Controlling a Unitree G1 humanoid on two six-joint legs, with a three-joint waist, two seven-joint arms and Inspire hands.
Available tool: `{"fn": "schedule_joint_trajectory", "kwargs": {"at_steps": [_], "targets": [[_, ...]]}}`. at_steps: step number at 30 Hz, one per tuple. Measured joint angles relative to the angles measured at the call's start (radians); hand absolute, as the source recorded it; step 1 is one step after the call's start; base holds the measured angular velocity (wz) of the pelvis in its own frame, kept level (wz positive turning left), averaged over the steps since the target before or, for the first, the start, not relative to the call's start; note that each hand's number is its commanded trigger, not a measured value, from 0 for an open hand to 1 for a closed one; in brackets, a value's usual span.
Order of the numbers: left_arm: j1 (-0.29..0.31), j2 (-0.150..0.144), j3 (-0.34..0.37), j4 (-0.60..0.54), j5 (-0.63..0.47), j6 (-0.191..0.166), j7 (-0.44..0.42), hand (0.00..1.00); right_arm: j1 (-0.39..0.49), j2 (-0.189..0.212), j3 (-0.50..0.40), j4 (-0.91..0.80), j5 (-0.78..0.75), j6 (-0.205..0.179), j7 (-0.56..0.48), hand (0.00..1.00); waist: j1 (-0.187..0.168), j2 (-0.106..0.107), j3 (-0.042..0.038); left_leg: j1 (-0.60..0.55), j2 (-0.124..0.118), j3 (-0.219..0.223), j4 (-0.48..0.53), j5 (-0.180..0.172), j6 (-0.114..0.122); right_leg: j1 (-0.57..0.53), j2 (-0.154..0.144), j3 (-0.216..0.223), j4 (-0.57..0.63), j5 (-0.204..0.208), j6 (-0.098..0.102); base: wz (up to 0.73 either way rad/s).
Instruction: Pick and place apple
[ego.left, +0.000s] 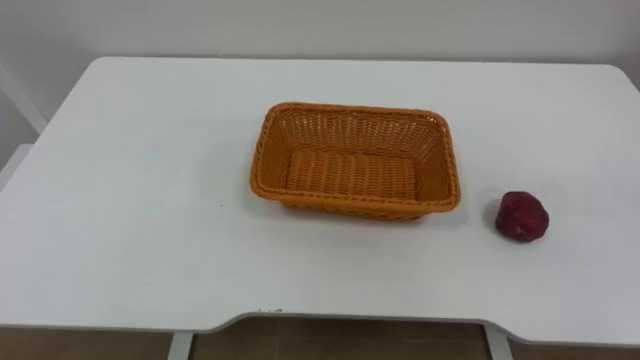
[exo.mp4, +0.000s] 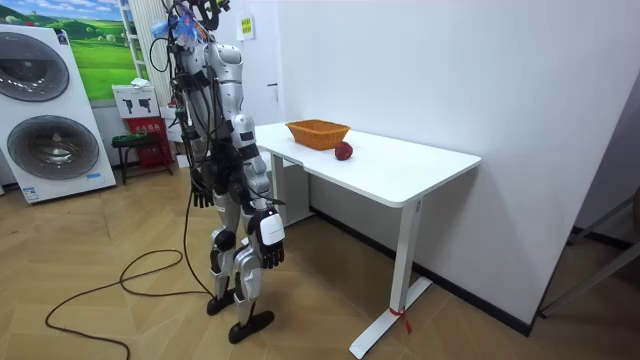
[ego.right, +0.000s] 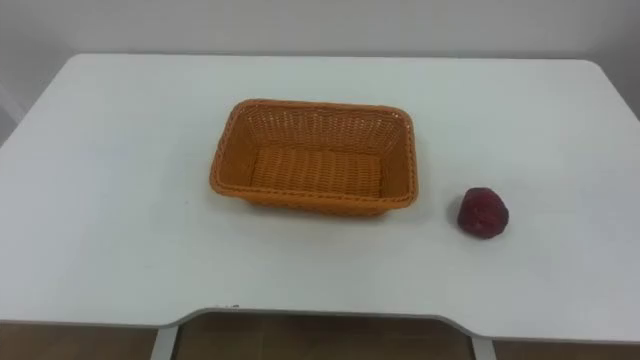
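Observation:
A dark red apple (ego.left: 522, 216) lies on the white table (ego.left: 150, 200), a short way to the right of an orange woven basket (ego.left: 355, 108). The basket stands empty near the table's middle. In the room view I stand at the table's long side with both arms hanging down. My right hand (exo.mp4: 270, 243) hangs by my thigh on the side nearer the camera, fingers relaxed. My left hand (exo.mp4: 200, 194) hangs on the far side, fingers loose. Both hands are below the tabletop and well away from the apple (exo.mp4: 343, 151) and the basket (exo.mp4: 318, 125).
The table's far edge runs along a white wall (exo.mp4: 420, 70). A washing machine (exo.mp4: 50, 130) and a small dark green stool (exo.mp4: 145, 150) stand behind me at the room view's left. Wooden floor (exo.mp4: 120, 320) lies open around me.

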Motion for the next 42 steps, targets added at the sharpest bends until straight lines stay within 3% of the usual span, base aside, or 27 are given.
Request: {"fn": "schedule_joint_trajectory", "kwargs": {"at_steps": [8,11,14,17,19,21,26,30,35,39,42], "targets": [[-0.001,0.0,0.0,0.0,0.0,0.0,0.004,0.0,-0.016,0.0,-0.001,-0.001,0.014,0.0,-0.018,0.0,0.001,-0.003,-0.002,0.001,0.0,-0.001,-0.001,0.0,0.0,-0.001,0.0,0.0,0.0,0.0,0.0,0.0],[-0.003,-0.001,0.001,0.003,0.0,0.0,0.019,0.0,-0.018,0.003,-0.015,-0.003,0.088,-0.001,-0.055,0.0,0.0,-0.002,-0.0009,0.0,0.0,-0.002,-0.002,0.0,0.0,0.001,0.001,0.002,0.0,0.0,0.0,0.0],[-0.006,-0.001,0.014,0.009,0.001,-0.004,0.034,0.0,-0.021,0.005,-0.08,-0.003,0.308,-0.021,-0.106,0.0,0.003,-0.001,0.0005,0.0,0.001,0.002,-0.003,0.0,0.0,0.0,0.003,0.014,0.0,0.0,0.0,-0.02],[-0.003,-0.004,0.092,0.008,-0.001,-0.015,0.043,0.0,-0.023,0.004,-0.247,-0.039,0.632,-0.036,-0.143,0.0,-0.008,-0.001,-0.0002,-0.001,0.001,0.003,-0.002,0.0,0.0,0.004,0.002,0.012,0.001,0.0,0.0,0.0],[0.004,0.0,0.162,0.005,-0.003,-0.027,0.044,0.0,-0.023,0.004,-0.405,-0.101,0.919,-0.052,-0.179,0.0,-0.035,0.002,0.0013,0.0,-0.001,0.002,0.0,0.0,0.0,0.007,0.002,0.01,0.003,0.0,0.0,0.0],[0.005,0.006,0.201,-0.014,-0.005,-0.041,0.049,0.0,-0.02,0.003,-0.49,-0.153,1.106,-0.076,-0.209,0.0,-0.059,0.004,0.0017,-0.005,-0.002,0.004,-0.001,-0.001,0.0,-0.003,0.002,0.01,0.002,0.0,0.0,0.0],[0.004,0.026,0.263,-0.023,-0.003,-0.099,0.084,0.0,-0.03,-0.012,-0.638,-0.29,1.297,-0.172,-0.356,0.0,-0.082,0.009,-0.0053,-0.024,-0.005,0.011,0.006,-0.001,0.001,-0.031,0.003,0.022,0.033,-0.005,0.0,-0.06],[0.007,0.036,0.265,-0.038,-0.003,-0.102,0.088,0.0,-0.031,-0.016,-0.676,-0.442,1.303,-0.201,-0.488,0.0,-0.098,0.008,-0.005,-0.03,-0.008,0.016,0.01,-0.001,0.001,-0.044,-0.001,0.023,0.05,-0.014,0.0,-0.04],[0.007,0.038,0.263,-0.047,-0.001,-0.134,0.089,0.0,-0.067,-0.033,-0.675,-0.71,1.21,-0.269,-0.641,0.0,-0.104,0.003,-0.0055,-0.037,-0.012,0.012,0.016,0.0,0.002,-0.055,-0.006,0.023,0.065,-0.021,0.003,0.02],[0.009,0.038,0.222,-0.045,-0.001,-0.142,0.102,0.0,-0.087,-0.044,-0.608,-0.945,1.038,-0.327,-0.792,0.0,-0.07,0.0,-0.0047,-0.043,-0.012,0.015,0.015,0.0,0.002,-0.075,-0.003,0.033,0.065,-0.022,0.004,-0.03],[0.017,0.038,0.186,-0.045,-0.001,-0.146,0.114,0.0,-0.087,-0.044,-0.556,-1.087,0.863,-0.331,-0.867,0.0,-0.055,-0.001,-0.0074,-0.047,-0.013,0.011,0.013,0.001,0.003,-0.079,-0.004,0.027,0.066,-0.021,0.004,0.04]]}}
